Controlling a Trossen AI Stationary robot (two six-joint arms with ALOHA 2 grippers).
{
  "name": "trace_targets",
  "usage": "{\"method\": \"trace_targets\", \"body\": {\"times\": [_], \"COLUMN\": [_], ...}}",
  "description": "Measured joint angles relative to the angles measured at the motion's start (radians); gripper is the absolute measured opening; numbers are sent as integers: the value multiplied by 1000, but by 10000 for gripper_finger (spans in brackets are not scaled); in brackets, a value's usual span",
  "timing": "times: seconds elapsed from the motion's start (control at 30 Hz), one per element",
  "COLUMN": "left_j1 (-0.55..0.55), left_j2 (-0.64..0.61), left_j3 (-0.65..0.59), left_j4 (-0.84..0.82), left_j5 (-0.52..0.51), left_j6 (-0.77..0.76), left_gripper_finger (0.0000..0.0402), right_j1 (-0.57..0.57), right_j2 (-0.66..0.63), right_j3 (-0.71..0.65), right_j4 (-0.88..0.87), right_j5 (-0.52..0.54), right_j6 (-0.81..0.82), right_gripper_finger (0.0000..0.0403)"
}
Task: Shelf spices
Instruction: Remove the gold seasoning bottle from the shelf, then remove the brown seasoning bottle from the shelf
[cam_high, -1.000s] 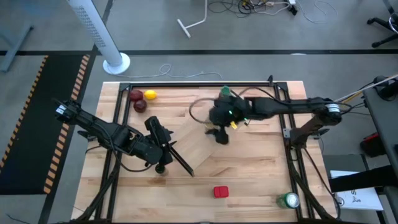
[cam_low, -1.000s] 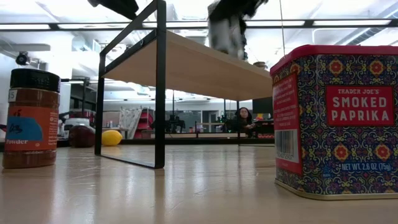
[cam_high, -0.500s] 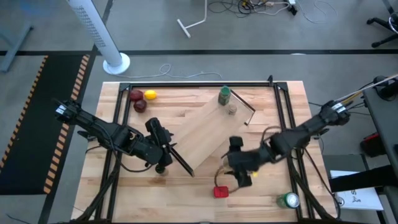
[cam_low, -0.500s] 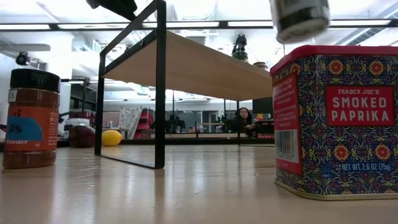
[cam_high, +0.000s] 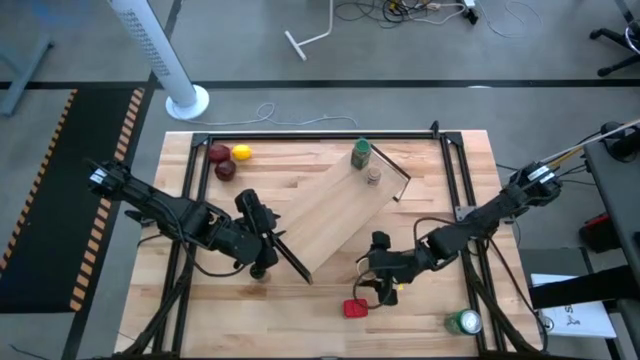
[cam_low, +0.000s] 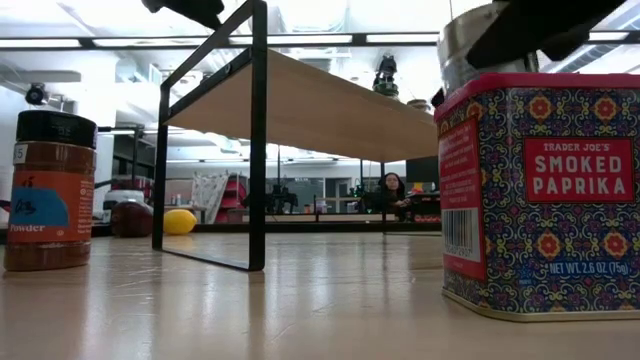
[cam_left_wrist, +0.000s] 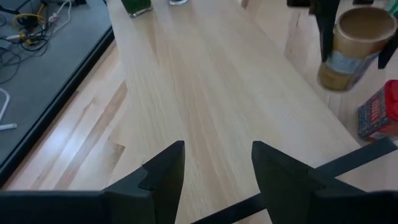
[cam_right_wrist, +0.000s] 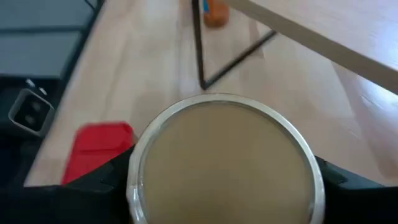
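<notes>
The shelf (cam_high: 330, 210), a pale board with black end rails, lies diagonally mid-table and stands on a rail's foot (cam_low: 250, 265). My left gripper (cam_high: 264, 240) is partly open at the shelf's near-left end. My right gripper (cam_high: 385, 268) is shut on a tan cylindrical jar (cam_right_wrist: 224, 171), held just beyond the red paprika tin (cam_high: 355, 308). A green-lidded jar (cam_high: 361, 154) and a tiny grey-lidded jar (cam_high: 373, 177) stand on the shelf's far end. A black-lidded jar (cam_low: 45, 190) stands on the table near my left gripper. My left gripper hovers open above the black rail (cam_left_wrist: 329, 167) of the shelf's near-left short end. The fingers (cam_left_wrist: 168, 171) reach over the rail and point slanting down along the board. The rail lies at the wrist picture's lower edge. My right gripper pinches the tan jar's round side (cam_right_wrist: 140, 183), just below its lid, with one finger on each side. The fingers (cam_left_wrist: 323, 28) come slanting down from the table's right. The jar (cam_left_wrist: 351, 50) hangs slightly tilted, lid up; the red tin hides its bottom in the low view.
Red and yellow fruits (cam_high: 228, 160) lie at the far left. A green can (cam_high: 463, 322) stands at the near right corner. A black frame (cam_high: 300, 137) runs around the tabletop. Bare wood lies near the front edge, left of the tin.
My right gripper has carried the tan jar from above the shelf's far end toward the table's near edge and downward, ending just beyond the red tin. The two small jars on the shelf's far end have come into view.
</notes>
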Motion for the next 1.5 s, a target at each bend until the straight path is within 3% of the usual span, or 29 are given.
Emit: {"method": "trace_targets", "body": {"times": [0.07, 0.47, 0.63, 0.77, 1.1, 1.23, 1.4, 1.5], "left_j1": [0, 0, 0, 0, 0, 0, 0, 0], "left_j2": [0, 0, 0, 0, 0, 0, 0, 0], "left_j3": [0, 0, 0, 0, 0, 0, 0, 0], "left_j4": [7, 26, 24, 24, 24, 24, 24, 25], "left_j5": [0, 1, 1, 1, 2, 3, 14, 14], "left_j6": [10, 30, 34, 35, 33, 30, 22, 21], "left_gripper_finger": [174, 164, 173, 180, 176, 173, 178, 183], "right_j1": [0, -1, -6, -7, 10, 14, -8, -51], "right_j2": [18, 195, 172, 131, -153, -286, -414, -458], "right_j3": [-24, -9, 0, 0, 48, 53, 53, 53], "right_j4": [87, 189, 191, 175, -195, -353, -609, -663], "right_j5": [-1, 61, 93, 90, 107, 216, 460, 502], "right_j6": [1, -49, -51, -50, 22, 44, 136, 147], "right_gripper_finger": [256, 260, 351, 379, 378, 379, 379, 380]}}
